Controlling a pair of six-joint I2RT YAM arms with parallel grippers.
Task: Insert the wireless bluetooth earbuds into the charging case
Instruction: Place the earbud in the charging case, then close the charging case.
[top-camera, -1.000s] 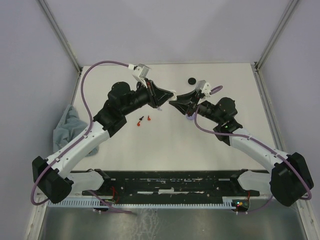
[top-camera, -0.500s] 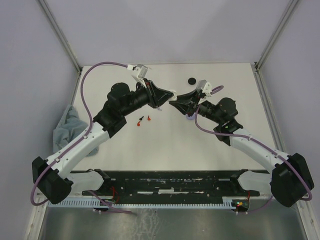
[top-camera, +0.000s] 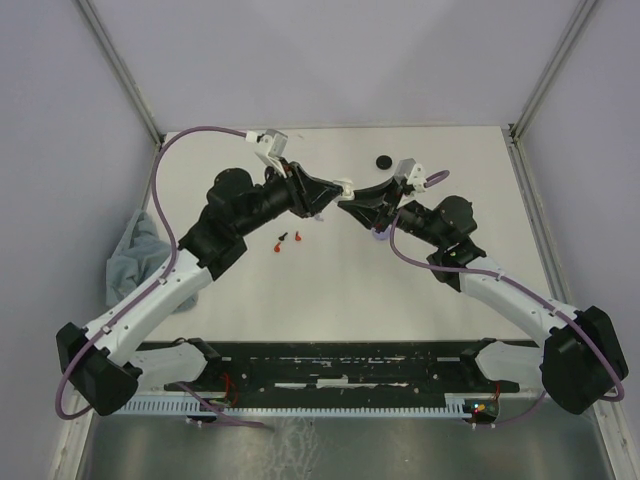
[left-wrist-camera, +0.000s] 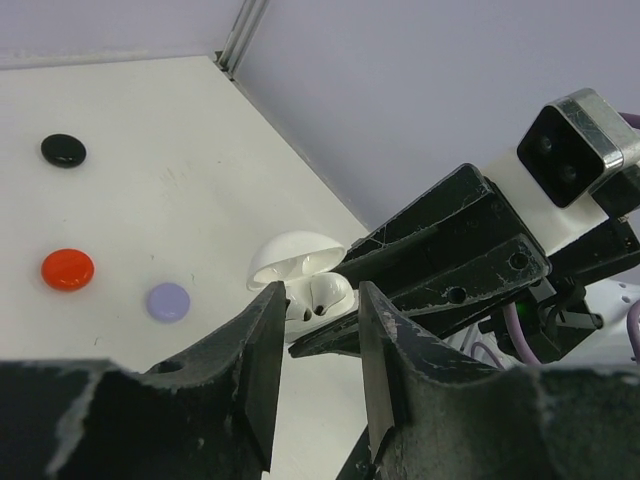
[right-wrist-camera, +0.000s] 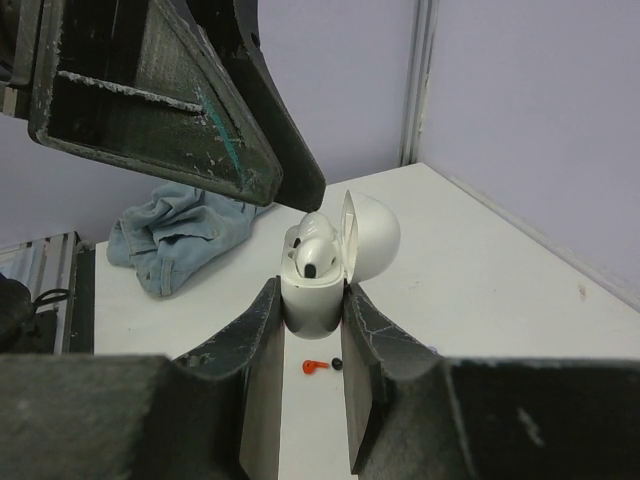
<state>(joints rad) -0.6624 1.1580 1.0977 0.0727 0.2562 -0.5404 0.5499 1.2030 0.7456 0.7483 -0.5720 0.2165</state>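
Right wrist: right gripper (right-wrist-camera: 310, 298) clamps lid-up white charging case (right-wrist-camera: 368, 236), white earbud (right-wrist-camera: 312, 256) seated; left gripper (left-wrist-camera: 321, 296) parted, empty.

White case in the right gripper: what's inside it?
Lid open; one white earbud sits in the white case. The right gripper covers its sides, and a second bud can't be confirmed.

Between the fingers of your right gripper (right-wrist-camera: 311, 292): the charging case (right-wrist-camera: 314, 318), an earbud (right-wrist-camera: 312, 250) inside. Just beyond, your left gripper (left-wrist-camera: 320, 295); below, loose earbuds (right-wrist-camera: 316, 366).
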